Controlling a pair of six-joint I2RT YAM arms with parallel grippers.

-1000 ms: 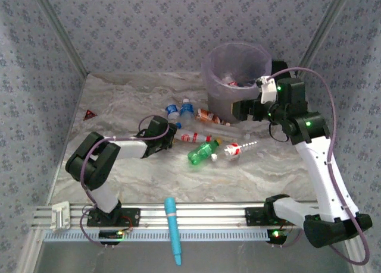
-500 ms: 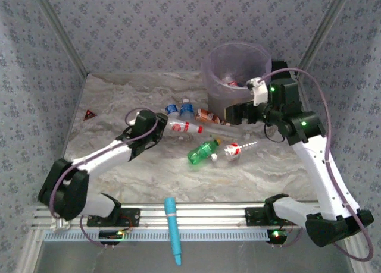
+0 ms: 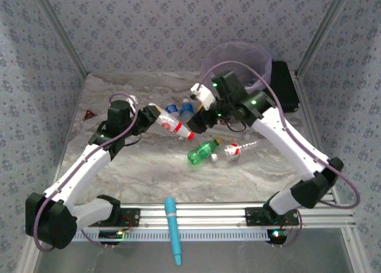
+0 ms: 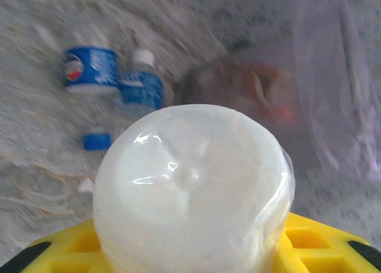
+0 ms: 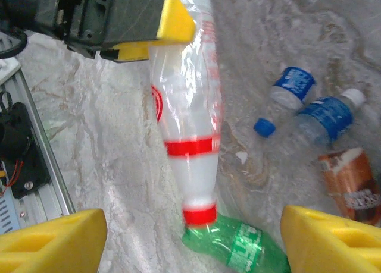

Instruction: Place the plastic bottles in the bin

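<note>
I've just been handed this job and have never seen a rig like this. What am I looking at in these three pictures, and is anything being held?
These are two robot arms bolted at the near edge of a marble-patterned table. Each arm ends in a two-finger gripper with yellow pads. The wide picture comes from a camera above and behind the arms. The other two come from cameras on the wrists.

The left gripper is shut on a white bottle with red bands, held at a slant. The left wrist view looks straight at that bottle's base. The right gripper is open and faces the bottle's cap end.

On the table lie a green bottle, two blue-labelled bottles, a brown bottle and a light-blue pen-shaped tool. The purple bin stands at the back.
</note>
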